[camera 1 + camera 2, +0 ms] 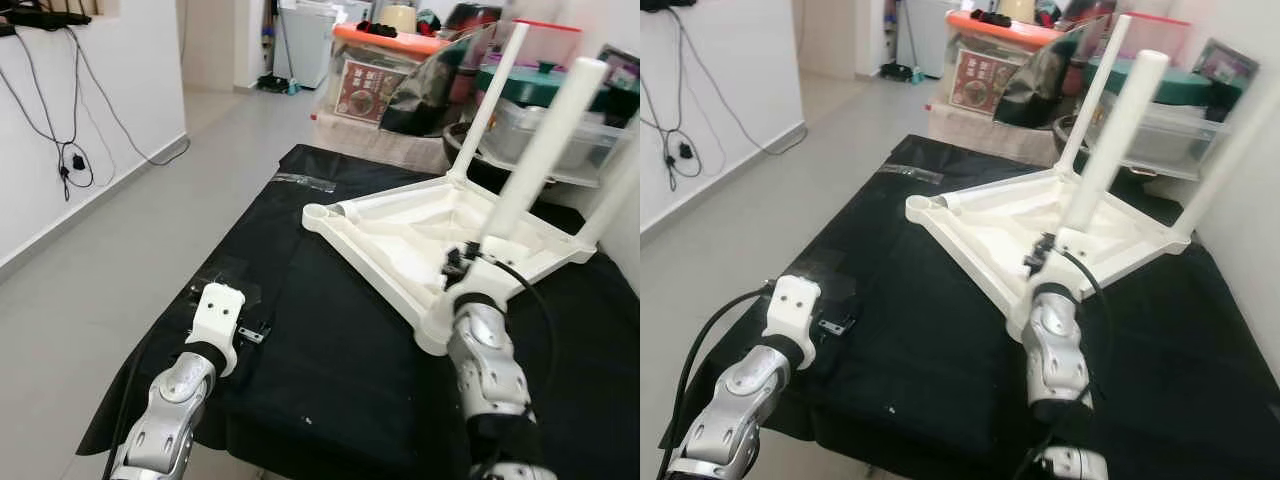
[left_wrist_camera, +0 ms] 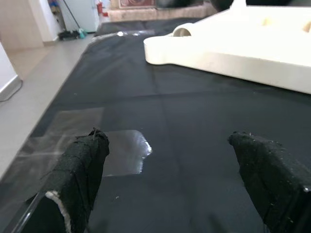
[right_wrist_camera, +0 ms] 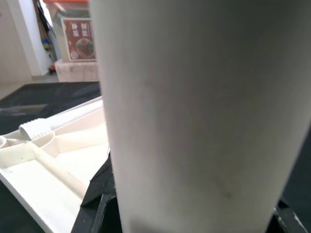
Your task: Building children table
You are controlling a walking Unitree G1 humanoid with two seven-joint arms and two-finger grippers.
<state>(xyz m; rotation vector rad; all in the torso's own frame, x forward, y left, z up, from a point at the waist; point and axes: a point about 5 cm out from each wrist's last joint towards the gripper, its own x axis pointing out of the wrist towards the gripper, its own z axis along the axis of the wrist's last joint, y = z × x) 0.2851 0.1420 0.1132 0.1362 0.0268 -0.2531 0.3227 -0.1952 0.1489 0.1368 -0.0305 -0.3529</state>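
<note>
A white plastic children's table top (image 1: 400,235) lies upside down on the black cloth (image 1: 330,350). Three white legs stand up from its corners: a near one (image 1: 545,140), a far one (image 1: 490,95) and one at the right (image 1: 612,195). The left corner socket (image 1: 318,213) is empty, and a loose leg (image 3: 48,125) lies inside the top beside it. My right gripper (image 1: 462,262) is shut on the base of the near leg (image 3: 194,111). My left gripper (image 2: 175,174) hangs open just above the cloth near the front left, with both fingers (image 2: 80,170) apart and nothing between them.
Clear tape patches (image 2: 121,150) shine on the cloth under the left gripper. Storage boxes and clutter (image 1: 390,60) stand behind the table. A white wall with hanging cables (image 1: 70,150) is at the left, with grey floor (image 1: 120,260) between it and the table.
</note>
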